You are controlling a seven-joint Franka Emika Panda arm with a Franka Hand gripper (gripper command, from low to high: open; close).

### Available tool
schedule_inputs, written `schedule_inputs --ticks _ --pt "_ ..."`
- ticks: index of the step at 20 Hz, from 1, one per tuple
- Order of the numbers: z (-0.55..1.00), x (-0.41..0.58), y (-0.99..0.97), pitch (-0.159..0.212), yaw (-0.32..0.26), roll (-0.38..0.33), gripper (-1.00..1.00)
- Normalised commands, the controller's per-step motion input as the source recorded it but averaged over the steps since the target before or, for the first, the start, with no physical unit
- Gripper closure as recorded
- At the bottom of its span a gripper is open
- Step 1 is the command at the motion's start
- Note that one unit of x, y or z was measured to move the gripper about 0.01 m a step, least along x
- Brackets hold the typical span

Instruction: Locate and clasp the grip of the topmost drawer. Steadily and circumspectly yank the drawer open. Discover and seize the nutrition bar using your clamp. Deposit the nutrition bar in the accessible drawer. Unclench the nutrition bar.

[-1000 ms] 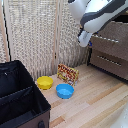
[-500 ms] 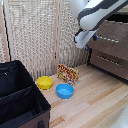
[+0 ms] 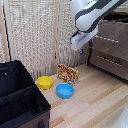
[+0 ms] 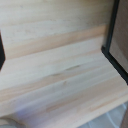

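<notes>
Snack bar (image 3: 67, 74): flat red-yellow packet, busy print, on wooden floor (image 3: 95, 102) near slatted screen (image 3: 35, 40). Yellow bowl (image 3: 44, 82) beside it, blue bowl (image 3: 64, 91) just in front. Gripper (image 3: 86, 48) high above, before dresser's top drawer (image 3: 107, 41); grip open, empty. Black bin (image 3: 20, 100) well apart

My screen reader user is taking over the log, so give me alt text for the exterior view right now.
A bulky white robot arm's clamp hangs in the air in front of a dark brown dresser at the exterior view's right. On the pale wood floor below sit a yellow bowl, a blue bowl and the nutrition bar, with a black case at the left.
</notes>
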Motion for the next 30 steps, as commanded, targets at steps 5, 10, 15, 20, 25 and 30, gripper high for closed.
schedule_inputs --ticks 5,10,15,20,25,30 --pt "0.00 0.378 0.00 0.000 -0.125 0.317 -1.00" --pt "0.00 0.362 -0.03 0.000 -0.079 0.306 -1.00" --pt "0.00 0.494 -0.21 0.000 -0.046 0.275 -1.00" --pt "0.00 0.505 -0.29 0.000 -0.057 0.238 -1.00" --pt "-0.09 0.362 -0.08 0.000 -0.019 0.191 -1.00" --pt "-0.05 0.237 -0.01 0.008 0.024 0.162 -1.00"
